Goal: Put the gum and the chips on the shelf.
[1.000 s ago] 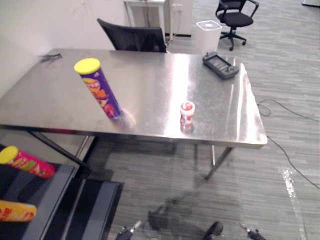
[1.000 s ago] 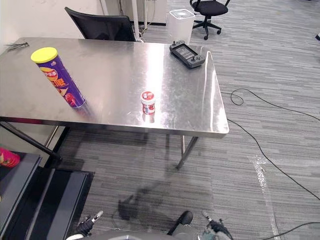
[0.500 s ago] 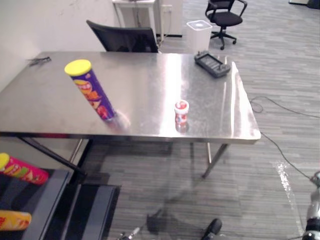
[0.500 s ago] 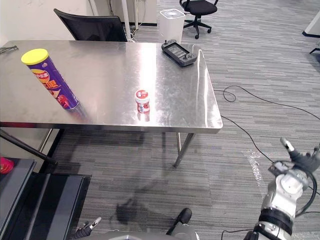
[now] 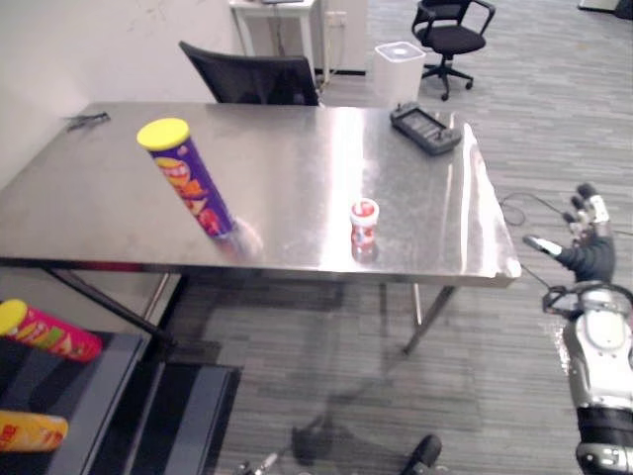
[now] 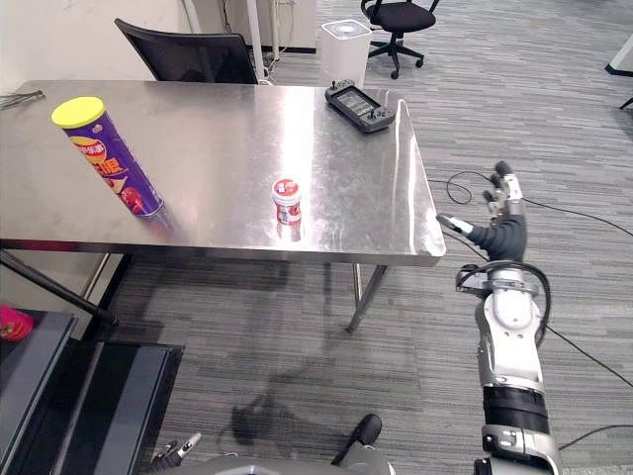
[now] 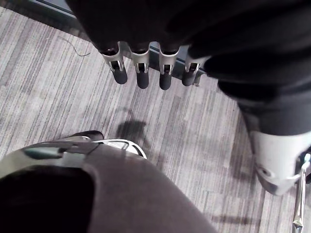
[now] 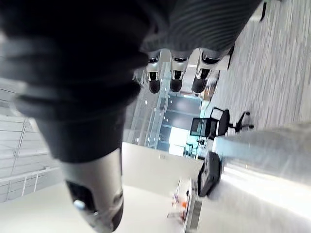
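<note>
Nearby but untouched, the two items the robot must shelve stand on the steel table [image 5: 297, 139]. The purple chips can [image 5: 188, 178] with its yellow lid stands on end towards the table's left front. The small red-and-white gum tub [image 5: 364, 222] sits to its right, close to the front edge. Both look placed near that edge for an easy reach from the robot's side.

The right hand [image 6: 504, 236] is raised just off the table's right front corner, fingers straight and spread, thumb out, gripping nothing. It appears poised to go for the gum, the nearer item. The left hand [image 7: 141, 73] hangs low over the carpeted floor, fingers relaxed and empty.

The dark shelf [image 5: 109, 366] waits at lower left, below table height, so each item will likely have to be carried down and across.

By count, there are one gum tub and three chip cans. One can is on the table, and the shelf already holds a pink can [image 5: 49, 332] and a yellow can [image 5: 30, 432], both standing upright. One handheld controller [image 5: 425, 129] rests at the table's far right corner. Two black office chairs [image 5: 252, 74] and one white bin [image 5: 399, 59] stand beyond.
</note>
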